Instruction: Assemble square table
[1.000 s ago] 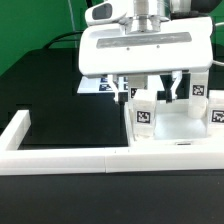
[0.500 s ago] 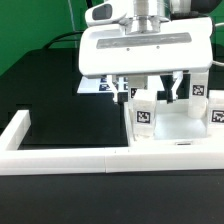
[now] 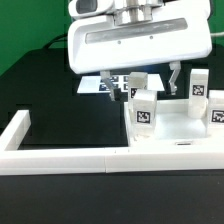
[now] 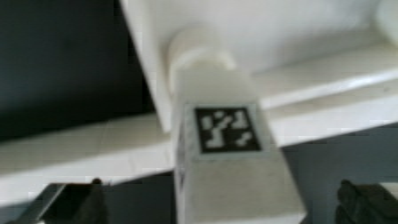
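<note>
The square table's white slab (image 3: 182, 128) lies at the exterior view's right with several tagged white legs standing on it: a front one (image 3: 146, 110), one behind it (image 3: 138, 84), and two further right (image 3: 199, 83) (image 3: 218, 110). My gripper (image 3: 145, 88) hangs open above the front legs, its fingers spread wide. In the wrist view a tagged leg (image 4: 222, 130) stands upright on the slab (image 4: 338, 95), midway between my open gripper (image 4: 217, 205) fingertips (image 4: 71, 200). Neither fingertip touches it.
Long white fence bars run along the front (image 3: 90, 157) and the exterior view's left (image 3: 16, 130) of the black table. The marker board (image 3: 95, 87) lies behind, partly hidden by my hand.
My gripper has risen and shifted toward the exterior view's left, still open. The legs and slab have not moved.
</note>
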`<state>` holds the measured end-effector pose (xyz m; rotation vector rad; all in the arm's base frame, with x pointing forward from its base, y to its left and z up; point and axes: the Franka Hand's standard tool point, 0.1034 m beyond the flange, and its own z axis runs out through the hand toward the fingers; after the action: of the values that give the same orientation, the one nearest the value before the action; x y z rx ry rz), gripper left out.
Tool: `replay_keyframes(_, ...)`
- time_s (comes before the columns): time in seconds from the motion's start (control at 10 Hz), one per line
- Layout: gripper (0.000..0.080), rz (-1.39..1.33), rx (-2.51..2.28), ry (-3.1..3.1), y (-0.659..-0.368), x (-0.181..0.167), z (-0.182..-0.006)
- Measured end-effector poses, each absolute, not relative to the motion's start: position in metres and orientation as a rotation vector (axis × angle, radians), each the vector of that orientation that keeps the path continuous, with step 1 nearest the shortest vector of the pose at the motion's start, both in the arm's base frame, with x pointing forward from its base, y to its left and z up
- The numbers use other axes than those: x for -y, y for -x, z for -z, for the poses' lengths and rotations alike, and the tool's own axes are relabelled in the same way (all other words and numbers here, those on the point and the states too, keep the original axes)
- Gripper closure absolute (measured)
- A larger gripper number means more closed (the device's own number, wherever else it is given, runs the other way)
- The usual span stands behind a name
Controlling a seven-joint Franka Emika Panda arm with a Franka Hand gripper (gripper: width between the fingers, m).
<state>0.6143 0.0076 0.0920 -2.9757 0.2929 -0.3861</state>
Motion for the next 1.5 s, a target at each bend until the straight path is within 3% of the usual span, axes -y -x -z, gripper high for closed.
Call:
replay_keyframes(0.1, 0.0150, 0.148, -0.395, 2.939, -0.619, -0.019, -0.097)
replay_keyframes(0.3, 0.0150, -0.001, -0.480, 2.904, -0.617, -0.031, -0.100)
replay_keyframes(0.9, 0.0150, -0.074, -0.452, 2.973, -0.622, 0.001, -0.088)
replay_keyframes(1.2, 0.0150, -0.073, -0.472, 2.969, -0.622, 0.000, -0.088)
replay_keyframes(1.3, 0.0264, -0.074, -0.474, 2.969, -0.622, 0.000, -0.088)
replay_keyframes(1.4, 0.0264, -0.079, -0.554, 2.951, -0.622, -0.001, -0.088)
replay_keyframes(1.5, 0.0446, -0.086, -0.647, 2.932, -0.622, -0.002, -0.088)
